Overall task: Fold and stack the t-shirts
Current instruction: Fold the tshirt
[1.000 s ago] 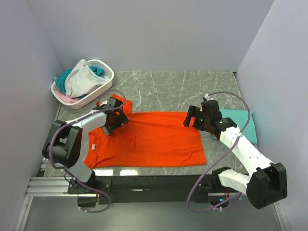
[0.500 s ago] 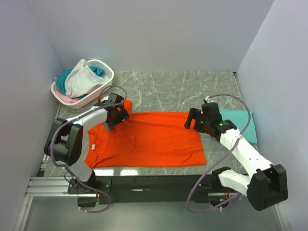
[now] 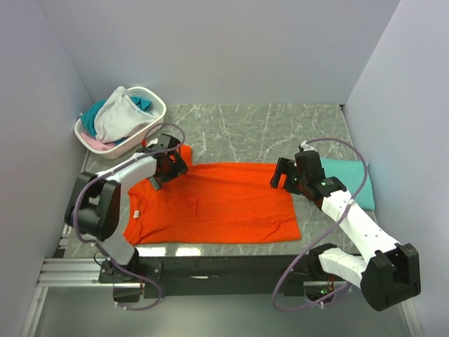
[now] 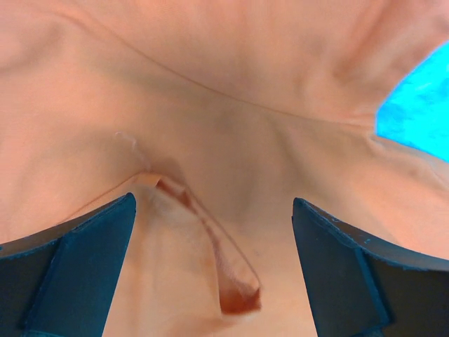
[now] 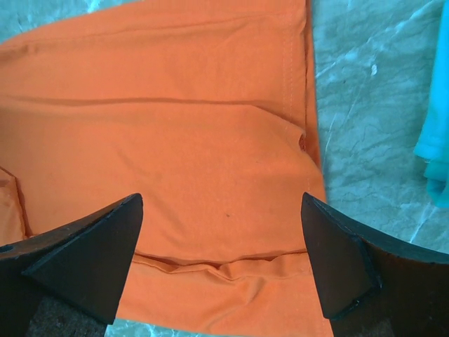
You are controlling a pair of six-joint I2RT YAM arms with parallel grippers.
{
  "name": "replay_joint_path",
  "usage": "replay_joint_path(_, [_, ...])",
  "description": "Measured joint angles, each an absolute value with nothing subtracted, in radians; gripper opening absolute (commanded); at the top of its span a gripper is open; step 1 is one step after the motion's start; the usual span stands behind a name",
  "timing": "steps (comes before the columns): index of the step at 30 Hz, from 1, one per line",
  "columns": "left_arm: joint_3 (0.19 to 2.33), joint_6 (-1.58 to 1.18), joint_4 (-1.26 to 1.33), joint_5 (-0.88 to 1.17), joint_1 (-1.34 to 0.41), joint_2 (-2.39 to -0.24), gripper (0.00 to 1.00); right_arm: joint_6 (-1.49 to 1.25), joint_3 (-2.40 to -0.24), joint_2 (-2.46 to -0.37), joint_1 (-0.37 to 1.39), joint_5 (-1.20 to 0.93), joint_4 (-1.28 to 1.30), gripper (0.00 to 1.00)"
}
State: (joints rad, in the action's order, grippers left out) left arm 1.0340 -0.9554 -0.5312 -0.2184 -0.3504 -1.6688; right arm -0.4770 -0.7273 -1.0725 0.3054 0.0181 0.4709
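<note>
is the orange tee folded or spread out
Partly folded: the orange tee lies flat on the table, one sleeve sticking out by the left gripper.

I saw the orange t-shirt [image 3: 217, 203] plain bright orange | teal t-shirt [image 3: 351, 175] right of it was plain turquoise | table [image 3: 245, 130] under it was grey, white-veined marble | basket [image 3: 156, 96] beyond its left sleeve was white, perforated | my fingers [image 5: 77, 260] were black

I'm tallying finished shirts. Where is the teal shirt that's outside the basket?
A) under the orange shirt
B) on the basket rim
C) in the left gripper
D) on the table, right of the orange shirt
D: the teal shirt lies flat on the table, right of the orange shirt and apart from it.
</note>
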Motion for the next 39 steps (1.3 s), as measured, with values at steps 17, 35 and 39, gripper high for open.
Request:
replay_joint_path(17, [1.437,-0.918,-0.606,-0.397,-0.295,-1.789,0.99,-0.462,-0.727,-1.009,0.305,0.041,0.462,1.00])
replay_joint_path(35, [1.726,-0.801,-0.523,-0.490,-0.226,-2.165,0.66,-0.450,-0.727,-1.009,0.302,0.040,0.455,1.00])
replay_joint_path(39, [1.776,-0.788,-0.511,-0.499,-0.225,-2.217,0.57,-0.450,-0.727,-1.009,0.302,0.040,0.455,1.00])
